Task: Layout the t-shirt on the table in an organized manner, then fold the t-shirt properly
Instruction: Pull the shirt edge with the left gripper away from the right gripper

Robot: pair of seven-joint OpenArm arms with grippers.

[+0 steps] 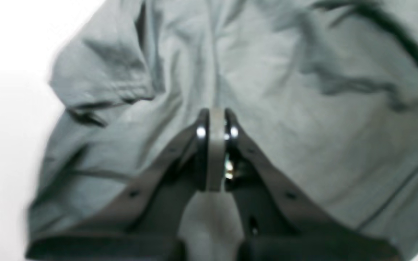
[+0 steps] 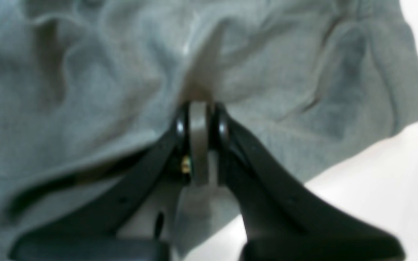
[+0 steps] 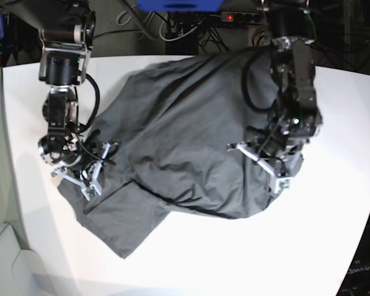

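Closest to my left wrist camera, my left fingers [image 1: 215, 123] are closed together above the t-shirt [image 1: 303, 119]; the charcoal cloth is spreading in soft wrinkles past the tips, and the white worktop [image 1: 5, 108] is showing along the left edge of that view. Over my right wrist, my right fingers [image 2: 199, 116] are clamping a fold of the same cloth between them, with worktop showing bare at the lower right.

From the base view, reading left to right: my right arm is reaching down at the shirt's left edge, its fingers [image 3: 89, 179] sitting on the cloth; the t-shirt [image 3: 172, 142] is lying crumpled and unfolded across the middle of the worktop [image 3: 333, 234], bunching in broad creases with one flap trailing toward the near side; my left fingers [image 3: 277, 172] are hovering over the shirt's right edge.
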